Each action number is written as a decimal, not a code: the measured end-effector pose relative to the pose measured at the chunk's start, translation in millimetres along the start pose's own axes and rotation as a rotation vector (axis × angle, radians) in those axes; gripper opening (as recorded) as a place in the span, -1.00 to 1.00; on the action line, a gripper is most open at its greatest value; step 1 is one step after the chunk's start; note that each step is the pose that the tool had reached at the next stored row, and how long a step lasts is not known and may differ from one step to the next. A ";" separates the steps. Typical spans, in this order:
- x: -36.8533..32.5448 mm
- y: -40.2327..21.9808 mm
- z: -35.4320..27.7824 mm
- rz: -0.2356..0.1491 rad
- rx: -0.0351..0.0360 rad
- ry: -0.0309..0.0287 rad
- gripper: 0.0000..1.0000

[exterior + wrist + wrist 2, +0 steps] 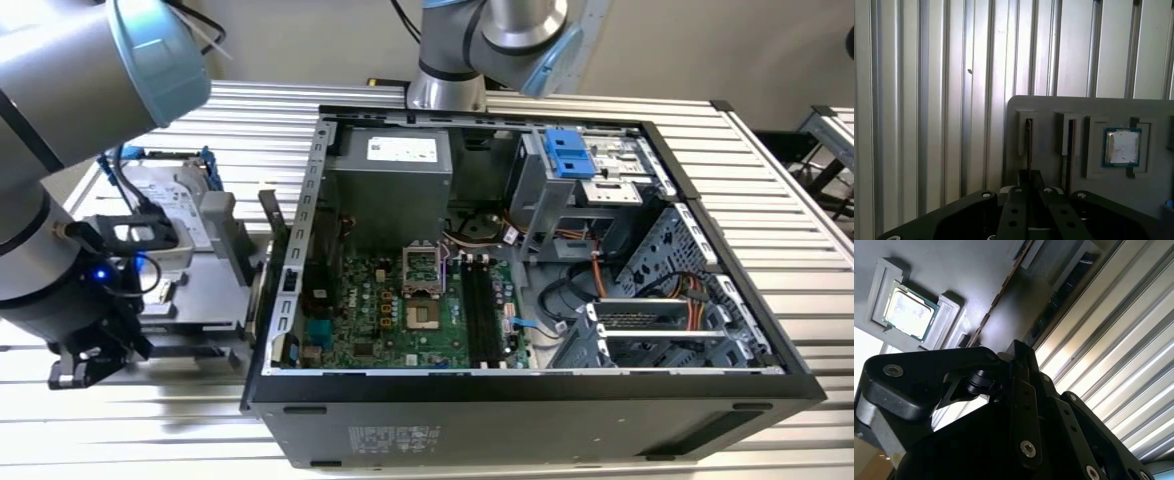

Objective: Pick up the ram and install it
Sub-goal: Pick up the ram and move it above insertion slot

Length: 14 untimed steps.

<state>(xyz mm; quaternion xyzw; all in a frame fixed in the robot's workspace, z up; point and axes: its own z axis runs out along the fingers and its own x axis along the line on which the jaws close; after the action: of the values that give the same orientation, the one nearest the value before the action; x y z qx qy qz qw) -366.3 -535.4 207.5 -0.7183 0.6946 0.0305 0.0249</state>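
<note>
Edge-on in the first wrist view, the ram point(1029, 142) stands upright in a slot of the grey tray point(1054, 107). My gripper point(1029, 180) sits right over that stick's end, with its fingertips drawn together on it. A second stick point(1070, 145) stands in the neighbouring slot. In the second wrist view the ram point(996, 300) is a thin brown line running behind the gripper point(1010, 357). In the exterior view the gripper point(83, 372) hangs low at the left, beside the tray point(200, 300).
A square silver processor chip point(1122, 147) lies in a tray pocket beside the sticks. A hard drive in a blue bracket point(160, 215) rests at the tray's far end. The open computer case point(534, 395) with its green motherboard point(400, 310) lies to the exterior view's right on the ribbed metal table point(134, 430).
</note>
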 end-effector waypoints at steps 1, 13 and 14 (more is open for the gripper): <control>-0.1 0.0 -1.0 0.000 0.0000 0.0000 -1.00; -0.9 0.1 -12.0 0.002 0.0001 0.0000 -1.00; -1.0 0.1 -12.8 0.002 0.0000 0.0001 -1.00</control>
<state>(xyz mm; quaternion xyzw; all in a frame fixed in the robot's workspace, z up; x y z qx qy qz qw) -366.3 -535.5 220.3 -0.7176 0.6953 0.0305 0.0249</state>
